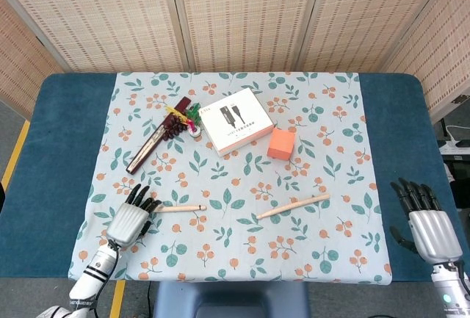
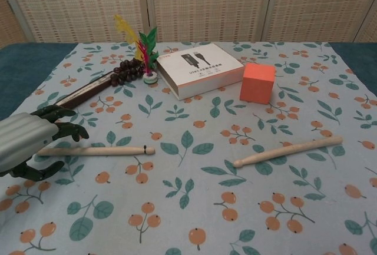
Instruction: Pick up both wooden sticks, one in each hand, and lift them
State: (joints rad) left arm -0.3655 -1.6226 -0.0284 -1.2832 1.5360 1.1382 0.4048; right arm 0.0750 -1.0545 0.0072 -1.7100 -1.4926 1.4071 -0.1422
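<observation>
Two pale wooden sticks lie on the floral cloth. The left stick (image 1: pixel 180 208) (image 2: pixel 100 150) lies level, and my left hand (image 1: pixel 131 217) (image 2: pixel 28 144) hovers over its left end with fingers spread, holding nothing. The right stick (image 1: pixel 294 206) (image 2: pixel 288 151) slants up to the right, untouched. My right hand (image 1: pixel 424 219) stays open at the table's right edge, well right of that stick, and does not show in the chest view.
A white box (image 1: pixel 235 120) (image 2: pixel 199 69), an orange cube (image 1: pixel 281 143) (image 2: pixel 257 82), a dark flat case (image 1: pixel 152 146) (image 2: pixel 85 95) with beads, and a feathered shuttlecock (image 1: pixel 189 120) (image 2: pixel 144 52) sit behind the sticks. The blue table (image 1: pixel 44 164) shows around the cloth.
</observation>
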